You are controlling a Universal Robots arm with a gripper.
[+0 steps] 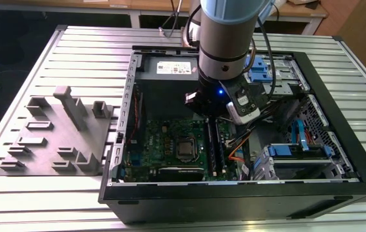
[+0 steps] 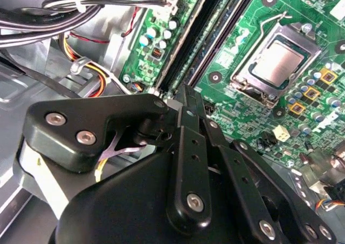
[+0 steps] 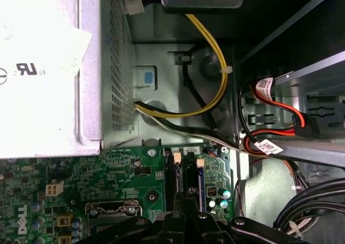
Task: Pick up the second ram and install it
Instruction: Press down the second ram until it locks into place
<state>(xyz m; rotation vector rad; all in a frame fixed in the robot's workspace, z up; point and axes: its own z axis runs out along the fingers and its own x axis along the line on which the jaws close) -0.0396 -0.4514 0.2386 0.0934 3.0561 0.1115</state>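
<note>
In the second wrist view the black linkage of the end effector [image 2: 186, 101] is closest, its fingers drawn close together over the long black memory slots [image 2: 215, 36]; whether they pinch anything I cannot tell. A stick [image 2: 202, 44] with a speckled dark board sits in those slots, likely the second ram, running away from the fingertips. Beyond it this view shows the green motherboard [image 2: 318, 33] and the silver processor [image 2: 280, 63] in its socket, and bundled cables [image 2: 81, 12] to one side.

The first wrist view shows what lies on the other side: the tips of the end effector [image 3: 188, 214] at the slot ends, then a yellow cable [image 3: 215, 66], red and black cables [image 3: 280, 109], and the perforated grey power supply [image 3: 48, 66].

The exterior view alone shows the whole setting: the arm [image 1: 225, 43] reaches down into the open computer case [image 1: 234, 198] on the ribbed metal worktop [image 1: 41, 53], with the end effector [image 1: 212, 118] at the far end of the slots. A grey fixture [image 1: 57, 135] stands at the exterior view's left, well apart from the case.
</note>
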